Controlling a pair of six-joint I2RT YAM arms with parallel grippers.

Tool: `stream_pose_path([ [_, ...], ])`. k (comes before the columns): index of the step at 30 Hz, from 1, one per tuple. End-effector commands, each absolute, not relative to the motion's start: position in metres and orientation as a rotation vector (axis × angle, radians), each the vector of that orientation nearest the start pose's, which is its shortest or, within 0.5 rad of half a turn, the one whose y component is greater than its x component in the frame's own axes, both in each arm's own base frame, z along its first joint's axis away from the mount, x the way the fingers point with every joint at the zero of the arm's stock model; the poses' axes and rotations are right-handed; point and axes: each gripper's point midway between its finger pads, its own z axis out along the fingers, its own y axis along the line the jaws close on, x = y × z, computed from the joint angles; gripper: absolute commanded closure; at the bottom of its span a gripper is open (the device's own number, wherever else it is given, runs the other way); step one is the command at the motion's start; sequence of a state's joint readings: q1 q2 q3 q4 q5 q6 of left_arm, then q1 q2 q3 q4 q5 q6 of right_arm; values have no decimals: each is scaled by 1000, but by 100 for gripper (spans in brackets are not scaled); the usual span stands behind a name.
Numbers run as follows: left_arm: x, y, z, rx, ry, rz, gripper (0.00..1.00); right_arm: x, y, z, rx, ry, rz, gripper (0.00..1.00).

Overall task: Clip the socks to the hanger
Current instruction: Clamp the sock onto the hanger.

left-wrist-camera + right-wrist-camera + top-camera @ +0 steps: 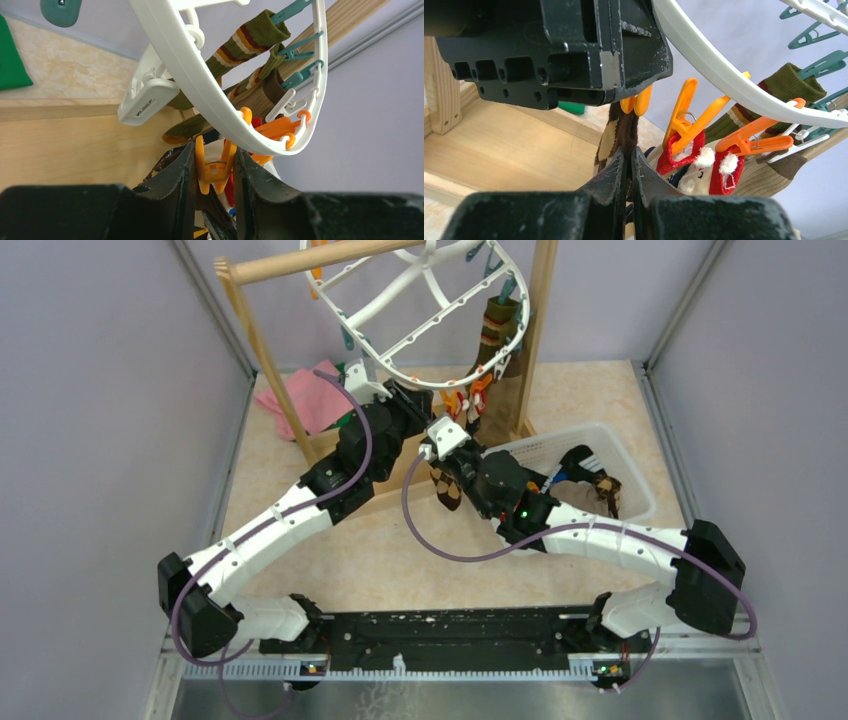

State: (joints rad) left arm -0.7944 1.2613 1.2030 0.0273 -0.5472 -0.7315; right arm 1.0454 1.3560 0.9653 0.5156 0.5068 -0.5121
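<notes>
The white oval hanger (420,290) hangs from the wooden rack. My left gripper (214,167) is shut on an orange clip (215,170) under the hanger's rim, one finger on each of its handles; in the top view this gripper (432,408) is below the frame. My right gripper (629,156) is shut on the brown argyle sock (616,132) and holds its top edge just below that clip's tips (636,102). The sock (445,488) dangles under the right wrist. A brown-green striped sock (497,330) and red-and-white socks (724,172) hang from other clips.
A white perforated basket (630,465) with more socks (590,480) stands at the right. A pink cloth (310,400) and a green cloth (12,60) lie by the wooden rack's base (330,445). The rack's pole (300,260) and right post (535,330) stand close to both grippers.
</notes>
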Motion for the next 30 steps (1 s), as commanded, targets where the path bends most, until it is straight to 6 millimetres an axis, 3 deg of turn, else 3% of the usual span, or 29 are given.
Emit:
stream_pose_path([
  [1, 349, -255, 380, -423, 1583, -754, 100, 298, 331, 365, -620, 1205, 164, 100],
  [21, 349, -256, 376, -422, 1592, -760, 100, 293, 328, 379, -612, 1142, 151, 100],
  [30, 347, -254, 378, -423, 1587, -762, 100, 290, 324, 358, -739, 1172, 80, 100],
])
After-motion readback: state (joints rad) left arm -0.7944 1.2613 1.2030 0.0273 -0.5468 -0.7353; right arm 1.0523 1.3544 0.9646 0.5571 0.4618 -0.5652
